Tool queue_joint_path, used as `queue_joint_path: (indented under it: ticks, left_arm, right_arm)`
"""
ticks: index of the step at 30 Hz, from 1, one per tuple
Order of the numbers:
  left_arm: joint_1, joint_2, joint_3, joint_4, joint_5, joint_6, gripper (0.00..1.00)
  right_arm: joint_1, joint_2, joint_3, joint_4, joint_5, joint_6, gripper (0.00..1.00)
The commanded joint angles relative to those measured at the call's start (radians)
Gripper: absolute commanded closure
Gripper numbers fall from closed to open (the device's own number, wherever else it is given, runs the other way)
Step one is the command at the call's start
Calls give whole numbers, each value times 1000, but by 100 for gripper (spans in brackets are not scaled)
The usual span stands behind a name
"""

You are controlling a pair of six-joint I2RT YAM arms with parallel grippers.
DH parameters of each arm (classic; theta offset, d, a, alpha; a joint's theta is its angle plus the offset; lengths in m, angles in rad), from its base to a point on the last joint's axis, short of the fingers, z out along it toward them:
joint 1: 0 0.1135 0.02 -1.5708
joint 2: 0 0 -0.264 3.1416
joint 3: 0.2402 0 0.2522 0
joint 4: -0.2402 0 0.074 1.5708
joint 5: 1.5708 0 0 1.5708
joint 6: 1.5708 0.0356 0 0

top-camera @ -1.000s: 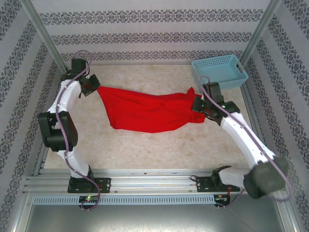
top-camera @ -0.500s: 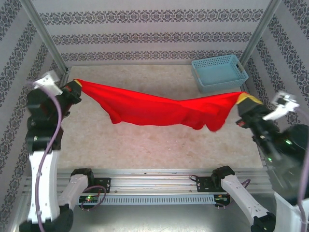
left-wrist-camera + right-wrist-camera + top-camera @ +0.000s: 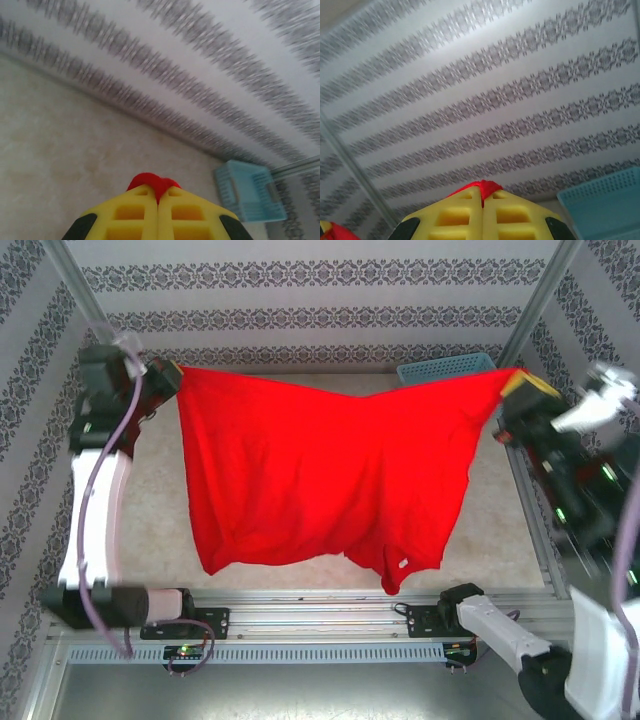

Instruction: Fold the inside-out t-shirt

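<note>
The inside-out t-shirt [image 3: 320, 470] is held up in the air above the surface [image 3: 160, 500], spread wide as one red sheet between the two claws. Its upper edge is stretched from left to right, so the long axis of that edge runs across the surface, parallel to the patterned back wall [image 3: 320, 300]. The edge is seen to dip slightly in the middle. From there the cloth hangs down, and in the top view its loose lower edge is seen near the metal rail [image 3: 320, 605] where the arm bases are bolted. A narrower flap is seen at the lower right of the cloth, with a small white label [image 3: 402, 565] on it. Whether the hem or the shoulders are uppermost cannot be told.

The left claw [image 3: 170, 375] is clenched on the upper left corner of the t-shirt; in the left wrist view a tuft of red cloth [image 3: 150, 181] is pinched between the closed yellow fingers [image 3: 130, 215]. The right claw [image 3: 515, 385] is clenched on the upper right corner, and red cloth [image 3: 481, 187] is likewise nipped between its yellow fingers [image 3: 512, 217].

The light blue basket [image 3: 440, 368] is seen at the far right of the surface, largely hidden behind the raised cloth.
</note>
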Motion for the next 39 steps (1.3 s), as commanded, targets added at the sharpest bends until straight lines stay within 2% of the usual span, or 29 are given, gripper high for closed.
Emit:
queue_joint_path:
  ticks: [1, 5, 9, 10, 11, 13, 17, 19, 22, 24, 27, 31, 33, 36, 39]
  left_arm:
    - [17, 176, 125, -187, -60, 27, 100]
    - [20, 463, 469, -310, -44, 45, 100]
    - [27, 742, 1019, -446, -19, 53, 100]
    - [38, 799, 1169, -458, 0, 39, 100]
    - [53, 825, 1245, -433, 25, 12, 100]
    - [100, 800, 1218, -243, 132, -84, 100]
    - [146, 721, 1136, 110, 228, -182, 100]
    - [146, 691, 1135, 168, 221, -153, 100]
    - [156, 660, 1098, 182, 244, -123, 100]
    - [160, 643, 1024, 201, 292, -108, 100]
    - [157, 598, 819, 238, 380, -84, 100]
    - [142, 429, 292, 504, 430, -92, 100]
    - [127, 346, 58, 611, 436, -106, 100]
    - [90, 245, -224, 684, 443, -122, 100]
    - [53, 150, -473, 697, 414, -125, 99]
  right_arm:
    - [-57, 157, 13, 95, 7, -34, 100]
    - [-176, 382, 107, 180, -149, 72, 100]
    - [-211, 601, 368, 211, -243, 111, 100]
    - [-218, 650, 438, 226, -272, 126, 100]
    - [-222, 684, 491, 241, -289, 140, 100]
    - [-226, 757, 640, 265, -311, 161, 100]
    - [-226, 850, 880, 309, -351, 177, 100]
    - [-226, 862, 932, 335, -346, 178, 100]
    - [-226, 850, 921, 341, -347, 158, 100]
    - [-223, 828, 852, 328, -387, 148, 100]
    - [-202, 722, 561, 356, -434, 122, 100]
    - [-165, 488, -46, 544, -431, 132, 100]
    - [-161, 378, -278, 549, -414, 150, 100]
    - [-164, 225, -571, 529, -395, 187, 100]
    - [-172, 100, -784, 459, -387, 239, 100]
